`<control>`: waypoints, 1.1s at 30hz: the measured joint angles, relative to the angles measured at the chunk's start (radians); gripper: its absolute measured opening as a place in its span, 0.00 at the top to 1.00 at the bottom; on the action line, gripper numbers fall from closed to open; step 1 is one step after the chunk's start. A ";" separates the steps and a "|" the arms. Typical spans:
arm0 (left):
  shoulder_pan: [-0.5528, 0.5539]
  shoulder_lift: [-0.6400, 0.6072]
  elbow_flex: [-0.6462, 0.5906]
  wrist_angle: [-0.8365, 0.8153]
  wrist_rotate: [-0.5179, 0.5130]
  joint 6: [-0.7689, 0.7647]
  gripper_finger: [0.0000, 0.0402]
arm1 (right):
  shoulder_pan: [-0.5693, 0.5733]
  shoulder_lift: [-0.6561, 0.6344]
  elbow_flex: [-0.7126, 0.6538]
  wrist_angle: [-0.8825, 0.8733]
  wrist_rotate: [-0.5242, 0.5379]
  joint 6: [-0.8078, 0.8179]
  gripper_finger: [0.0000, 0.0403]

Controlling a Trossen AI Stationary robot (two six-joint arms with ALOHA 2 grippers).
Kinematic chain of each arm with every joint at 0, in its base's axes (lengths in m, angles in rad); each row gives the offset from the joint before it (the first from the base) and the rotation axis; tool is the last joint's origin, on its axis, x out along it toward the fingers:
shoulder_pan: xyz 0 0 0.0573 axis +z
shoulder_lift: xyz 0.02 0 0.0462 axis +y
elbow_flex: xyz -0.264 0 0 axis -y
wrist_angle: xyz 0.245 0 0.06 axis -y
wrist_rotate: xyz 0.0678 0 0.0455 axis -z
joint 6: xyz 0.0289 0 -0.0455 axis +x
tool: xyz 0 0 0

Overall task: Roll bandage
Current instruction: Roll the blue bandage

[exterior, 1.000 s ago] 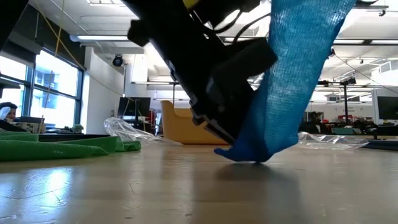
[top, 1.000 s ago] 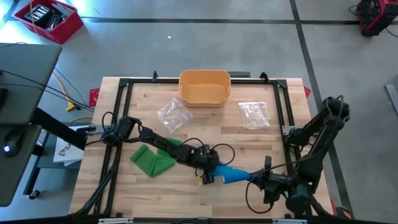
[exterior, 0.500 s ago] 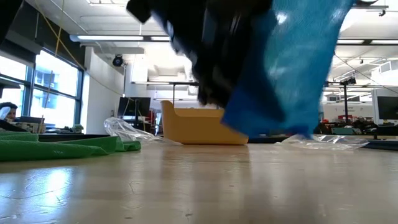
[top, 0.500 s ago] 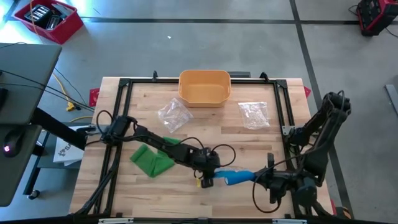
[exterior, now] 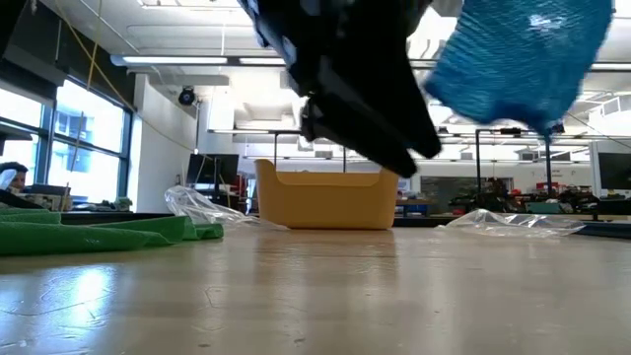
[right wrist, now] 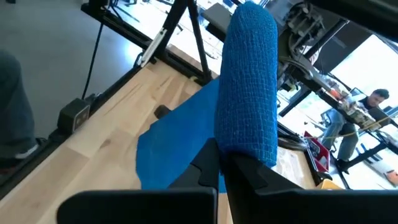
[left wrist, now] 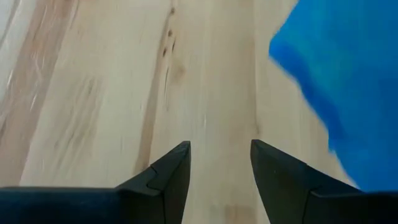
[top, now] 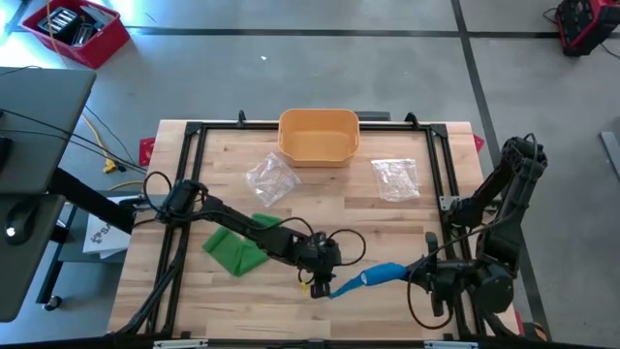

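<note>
Rolling is under way: your right gripper (top: 415, 273) clenches the blue bandage roll (top: 380, 274) at 5 o'clock, its tail hanging loose. Your left gripper (top: 321, 283) is released; regrasp the tail next.

The left tool (top: 323, 284) has let go of the blue bandage (top: 373, 276), now lifted off the table (top: 407, 223).

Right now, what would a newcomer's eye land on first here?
The bright blue bandage, near the table's front edge, clamped in the shut right pincer and lifted clear of the wood. Beside it the left pincer stands open and empty. Farther left lies a green cloth.
</note>
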State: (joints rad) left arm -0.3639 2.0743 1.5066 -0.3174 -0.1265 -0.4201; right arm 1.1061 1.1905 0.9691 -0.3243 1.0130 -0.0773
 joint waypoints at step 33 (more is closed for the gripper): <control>-0.108 -0.091 0.001 0.712 -0.576 0.581 0.51 | -0.060 -0.041 0.000 -0.126 -0.019 0.174 1.00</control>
State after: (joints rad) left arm -0.4718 1.9833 1.5079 0.3945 -0.7023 0.1608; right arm 1.0466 1.1500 0.9691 -0.4507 0.9941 0.0963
